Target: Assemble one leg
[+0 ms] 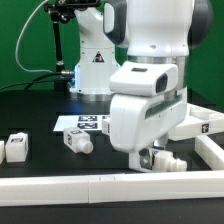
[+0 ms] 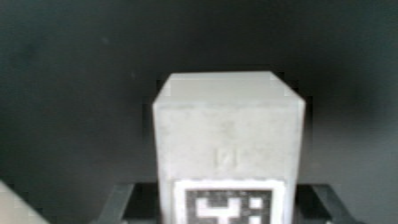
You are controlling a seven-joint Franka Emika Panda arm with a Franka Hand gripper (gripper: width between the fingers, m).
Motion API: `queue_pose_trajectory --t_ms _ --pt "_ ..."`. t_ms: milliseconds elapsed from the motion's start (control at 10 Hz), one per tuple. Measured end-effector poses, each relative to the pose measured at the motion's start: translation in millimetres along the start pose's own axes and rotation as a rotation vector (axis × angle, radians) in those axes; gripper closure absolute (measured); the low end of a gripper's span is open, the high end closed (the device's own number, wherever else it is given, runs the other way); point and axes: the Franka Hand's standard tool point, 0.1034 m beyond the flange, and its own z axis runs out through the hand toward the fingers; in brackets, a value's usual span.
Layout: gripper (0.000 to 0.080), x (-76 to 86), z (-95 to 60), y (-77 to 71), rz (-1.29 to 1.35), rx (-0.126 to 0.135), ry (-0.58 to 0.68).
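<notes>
Apparently gripper (image 1: 150,159) clenched on leg (image 2: 222,125), fingers (image 2: 137,199) against both flanks. Leg lies sideways, low over bench near front edge. Probably gripped mid-body, leaving rounded end free for socket.

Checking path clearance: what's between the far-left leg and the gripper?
Exterior view: another leg lies between the far-left leg and the gripper, beside the marker board.

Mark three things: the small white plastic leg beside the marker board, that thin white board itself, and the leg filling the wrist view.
Small white plastic leg (image 1: 77,141): exterior view, blocky body.
Thin white marker board (image 1: 90,123): exterior view, tagged top.
White blocky leg (image 2: 228,125): wrist view, untagged white face.
</notes>
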Motion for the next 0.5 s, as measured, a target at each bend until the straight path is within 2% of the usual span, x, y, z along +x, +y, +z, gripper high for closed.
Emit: queue_pose_trajectory --t_ms 100,200,300,500 --pt "0.0518 -18.1 -12.9 -3.0 0.003 -0.003 -0.009" --pt "0.0518 -43.4 -24.8 -7.1 0.013 -0.002 -0.015" --pt "0.0517 -59.5 -30.3 -11.4 0.037 0.001 -0.016" --pt "0.0517 -55.1 -27.1 -8.6 0.049 0.006 -0.009"
